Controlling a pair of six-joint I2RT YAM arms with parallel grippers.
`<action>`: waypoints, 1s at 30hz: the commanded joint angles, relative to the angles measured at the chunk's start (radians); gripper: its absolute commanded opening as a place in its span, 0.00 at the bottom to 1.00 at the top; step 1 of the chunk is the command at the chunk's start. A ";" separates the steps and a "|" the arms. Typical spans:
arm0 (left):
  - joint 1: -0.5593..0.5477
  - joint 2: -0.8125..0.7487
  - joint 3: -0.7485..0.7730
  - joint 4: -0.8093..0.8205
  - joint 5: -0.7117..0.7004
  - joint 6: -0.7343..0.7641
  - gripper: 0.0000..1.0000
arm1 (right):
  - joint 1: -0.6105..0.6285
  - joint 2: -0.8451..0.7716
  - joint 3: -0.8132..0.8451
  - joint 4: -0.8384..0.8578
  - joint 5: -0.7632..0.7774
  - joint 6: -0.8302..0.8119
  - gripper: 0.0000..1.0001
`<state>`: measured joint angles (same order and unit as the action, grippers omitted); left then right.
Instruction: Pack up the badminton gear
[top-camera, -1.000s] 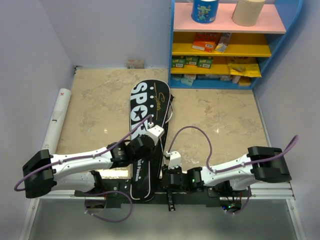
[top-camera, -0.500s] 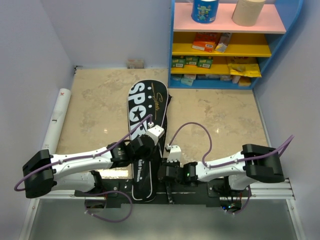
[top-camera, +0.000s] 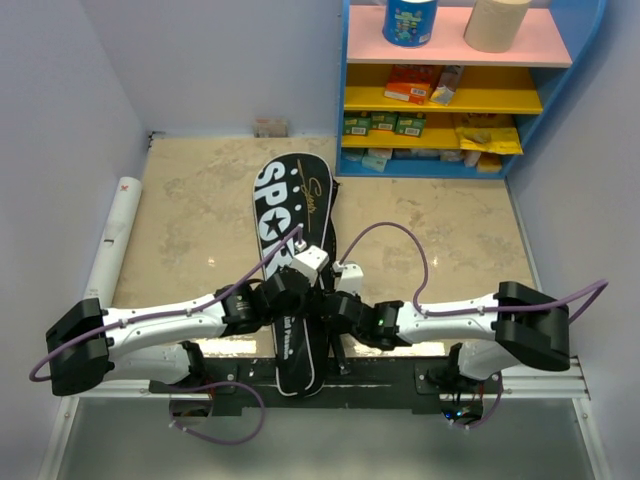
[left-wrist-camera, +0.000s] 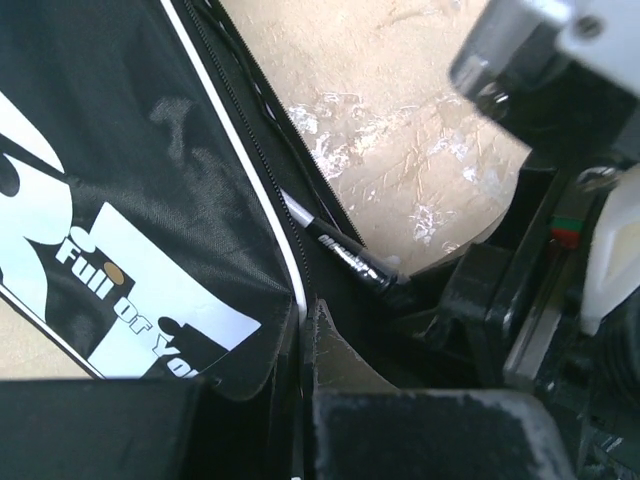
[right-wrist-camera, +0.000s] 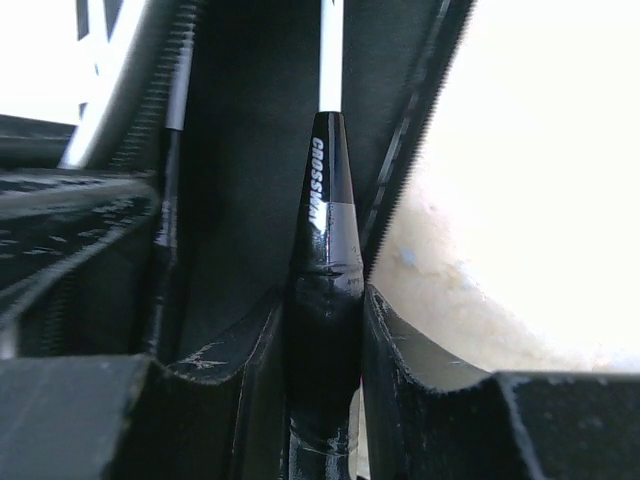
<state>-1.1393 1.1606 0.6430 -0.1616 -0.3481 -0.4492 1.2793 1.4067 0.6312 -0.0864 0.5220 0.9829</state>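
The black bag (top-camera: 290, 200) lettered SPORT lies lengthwise in the middle of the table. My left gripper (top-camera: 298, 285) sits on its narrow near part, shut on the bag's zip edge (left-wrist-camera: 285, 300). My right gripper (top-camera: 336, 306) is just right of it, shut on a racket's black handle (right-wrist-camera: 322, 290). The racket's thin shaft (right-wrist-camera: 330, 50) runs into the bag's open side, and it also shows in the left wrist view (left-wrist-camera: 345, 250). The long white tube (top-camera: 113, 240) lies along the left wall. The racket heads, the second racket and the shuttlecocks are hidden.
A blue shelf unit (top-camera: 450, 90) with boxes and packets stands at the back right, with a blue can and a beige paper roll on top. A small box (top-camera: 270, 127) sits by the far wall. The arms' black mounting rail (top-camera: 400, 385) runs along the near edge.
My right gripper has moved from the near rail straight forward to the bag's side, carrying the racket handle. The bag's near end has swung right and its far end slightly left.
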 joint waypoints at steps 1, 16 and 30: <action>-0.028 -0.009 0.001 0.066 0.103 -0.008 0.00 | -0.038 0.026 0.099 0.137 0.075 -0.072 0.00; -0.028 0.022 0.007 0.060 0.031 0.006 0.00 | -0.040 -0.044 0.027 0.111 -0.027 -0.052 0.74; -0.027 0.022 0.029 0.043 -0.005 0.023 0.00 | -0.038 -0.428 -0.188 0.008 -0.246 0.003 0.44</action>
<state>-1.1553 1.1950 0.6384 -0.1780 -0.3519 -0.4503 1.2369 1.0264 0.4877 -0.0467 0.3630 0.9646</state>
